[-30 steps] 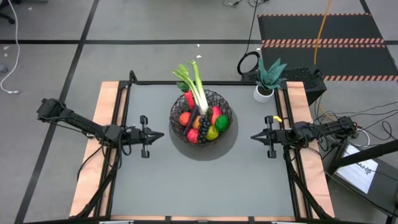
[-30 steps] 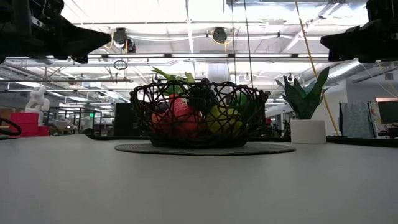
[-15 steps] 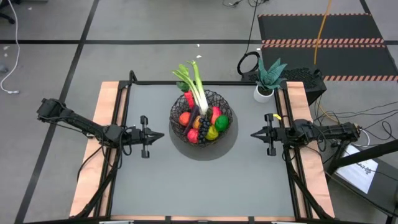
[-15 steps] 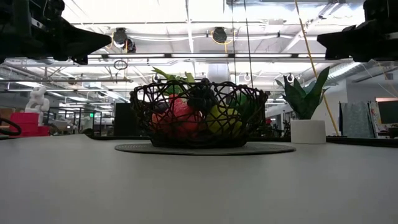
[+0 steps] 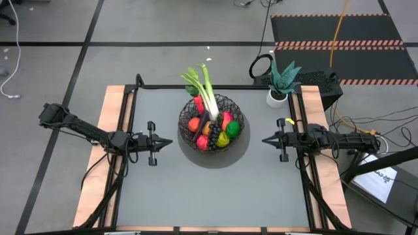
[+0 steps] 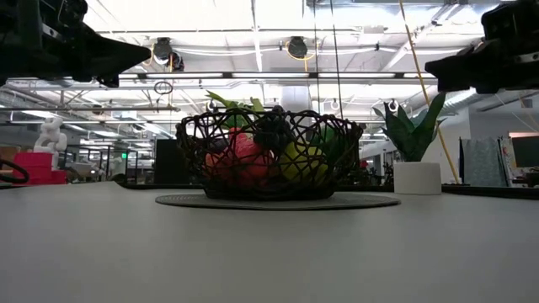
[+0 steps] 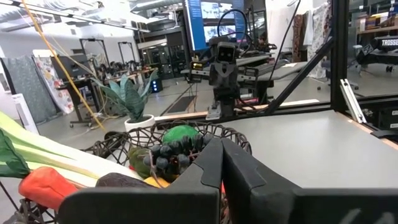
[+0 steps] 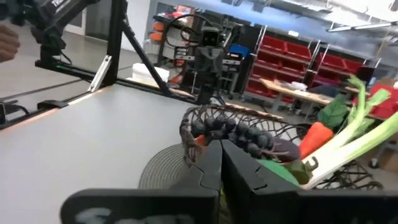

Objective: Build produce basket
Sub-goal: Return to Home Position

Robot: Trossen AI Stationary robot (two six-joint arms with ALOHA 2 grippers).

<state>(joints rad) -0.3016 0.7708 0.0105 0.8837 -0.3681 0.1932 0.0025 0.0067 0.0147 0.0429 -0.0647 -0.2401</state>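
While arms hang parked, basket (image 5: 181,124) seen centred on round mat (image 5: 222,160), produce (image 5: 194,124) heaped inside, leek (image 5: 208,91) overhanging rim. Left gripper (image 5: 164,141) left of mat, right gripper (image 5: 266,140) right of mat, both pinched closed, empty. Wire judged stiff, light; best gripped at rim.

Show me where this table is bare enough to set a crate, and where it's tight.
Biggest bare patch: the table from the line of the two claws to the edge away from the potted plant. Narrower gaps lie either side of the basket, toward the left claw and the right claw. Crowded: the basket, heaped with produce.
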